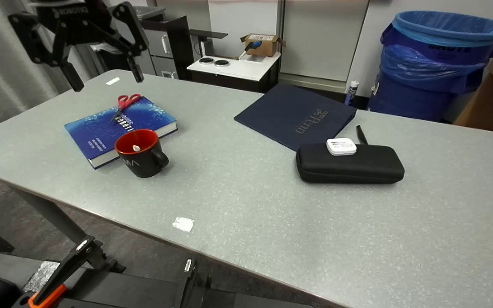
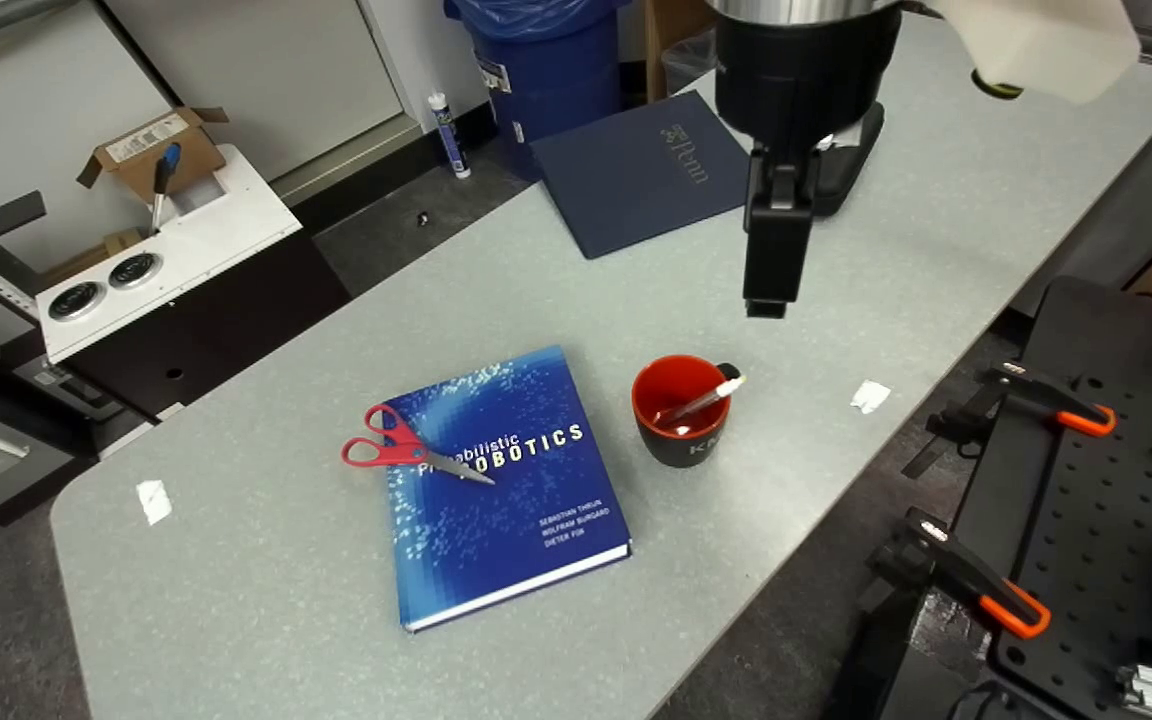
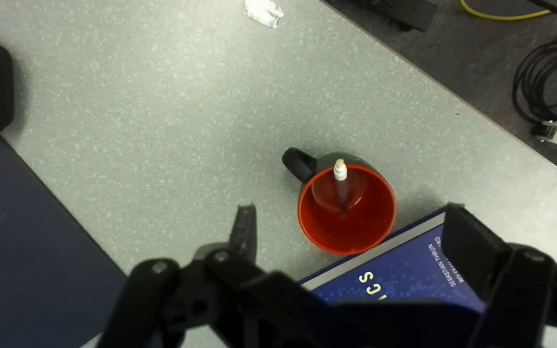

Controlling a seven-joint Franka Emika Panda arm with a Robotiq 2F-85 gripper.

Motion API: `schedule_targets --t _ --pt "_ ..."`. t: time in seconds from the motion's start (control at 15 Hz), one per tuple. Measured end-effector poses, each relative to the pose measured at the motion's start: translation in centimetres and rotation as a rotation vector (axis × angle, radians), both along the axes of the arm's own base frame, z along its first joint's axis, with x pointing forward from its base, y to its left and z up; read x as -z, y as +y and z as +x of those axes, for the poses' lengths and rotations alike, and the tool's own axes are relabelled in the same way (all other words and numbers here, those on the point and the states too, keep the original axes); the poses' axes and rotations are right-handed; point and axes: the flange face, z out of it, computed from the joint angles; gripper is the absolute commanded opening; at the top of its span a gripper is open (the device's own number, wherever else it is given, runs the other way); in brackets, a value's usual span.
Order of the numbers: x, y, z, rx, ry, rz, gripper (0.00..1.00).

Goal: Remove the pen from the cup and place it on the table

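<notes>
Above the surface (image 1: pixel 238 184), my fingers (image 3: pixel 472 246) stand wide apart, empty; the pen (image 2: pixel 712 399) leans in the cup (image 2: pixel 671 450), and if I descend off-centre, I could knock the cup over.

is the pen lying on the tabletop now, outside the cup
No, in an exterior view the pen leans inside the cup, white end up.

The table (image 1: pixel 238 184) has a smooth, finely speckled, laminate-like top with a soft sheen; the cup (image 1: pixel 143 158) looks ceramic, glossy inside, matt outside; the pen (image 2: pixel 704 401) seems smooth plastic; the book (image 2: pixel 511 510) has a sleek cover over paper pages; the scissors (image 2: pixel 414 456) pair plastic handles with metal blades; the black case (image 1: pixel 349 167) is matt; the bin liner (image 1: pixel 422 68), crinkled, shiny plastic
</notes>
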Motion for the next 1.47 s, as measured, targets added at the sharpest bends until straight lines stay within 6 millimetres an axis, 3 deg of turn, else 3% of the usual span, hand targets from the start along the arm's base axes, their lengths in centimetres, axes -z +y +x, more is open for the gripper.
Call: schedule_targets --t 0.27,0.73,1.2,1.27,1.33,1.47 --pt "1.4 -0.1 0.0 0.002 0.042 -0.005 1.00" --pt "8.5 -1.2 1.1 0.031 0.165 -0.006 1.00" --pt "13.9 -0.3 3.7 0.046 0.201 0.030 1.00" --pt "14.4 -0.1 4.1 0.046 0.207 0.038 0.75" --pt "15.0 0.1 4.5 0.043 0.214 0.043 0.74" --pt "15.7 0.7 5.0 0.038 0.226 0.053 0.58"
